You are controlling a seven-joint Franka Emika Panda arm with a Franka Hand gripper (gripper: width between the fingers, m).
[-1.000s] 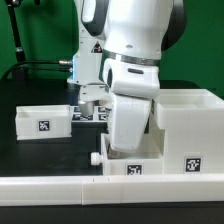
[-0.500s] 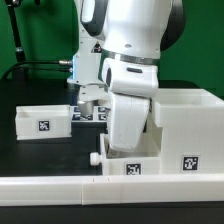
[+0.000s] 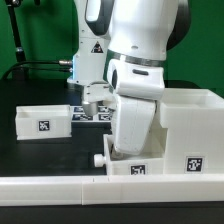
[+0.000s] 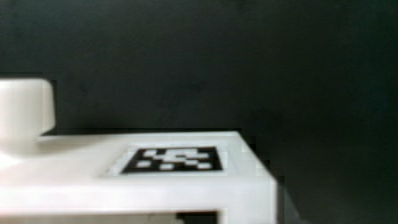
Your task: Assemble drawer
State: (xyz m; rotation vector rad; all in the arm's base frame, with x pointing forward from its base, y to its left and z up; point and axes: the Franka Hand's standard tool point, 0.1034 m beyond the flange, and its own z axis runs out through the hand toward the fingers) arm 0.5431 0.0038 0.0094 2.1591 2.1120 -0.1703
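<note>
White plastic drawer parts sit on the dark surface [image 3: 40, 155]: boxy open casing [image 3: 180, 125] at right, one small tagged tray [image 3: 35, 125] at left, a second knobbed tray [image 3: 118, 167] at lower centre, partly in the casing. You likely have both trays left to slide fully in. The bulky white arm [image 3: 135, 60] hides the fingers, so apart or together cannot be told; the wrist view is blurred.
</note>
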